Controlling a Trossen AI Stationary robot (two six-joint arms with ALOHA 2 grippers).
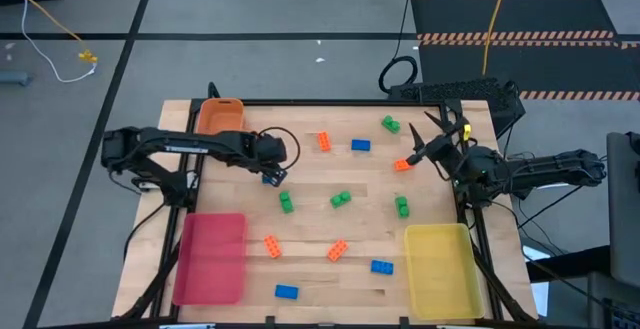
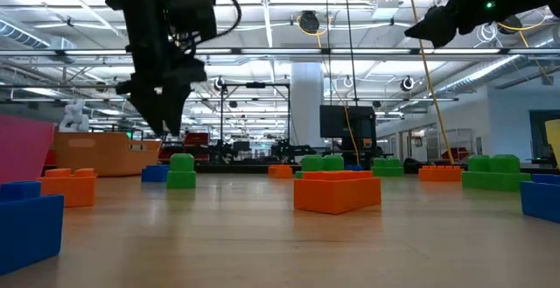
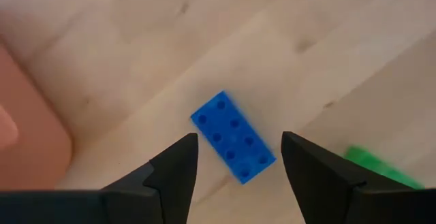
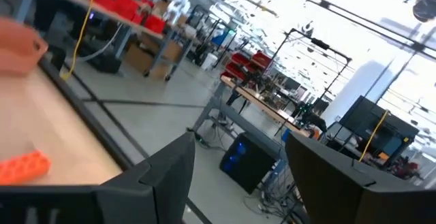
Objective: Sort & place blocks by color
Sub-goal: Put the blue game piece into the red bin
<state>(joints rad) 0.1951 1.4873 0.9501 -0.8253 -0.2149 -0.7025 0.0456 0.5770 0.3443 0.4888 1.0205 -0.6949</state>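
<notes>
The left tool [image 3: 238, 173], fingers apart, hovers over a blue block [image 3: 233, 137]; the right tool [image 4: 238, 176] hangs open, raised.

Blue block [image 1: 272, 178] mostly hidden under left gripper [image 1: 274, 175], high view.

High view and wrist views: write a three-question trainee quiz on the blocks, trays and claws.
1. True or false: the left claw is open above a blue block.
2. Which tray lies at the table's front right corner in the high view? A) pink tray B) yellow tray C) orange tray
3. Fill in: the block nearest the right claw in the high view is coloured ____.

Key
1. True; its fingers stand apart either side of the block, not touching it.
2. B
3. orange
</notes>
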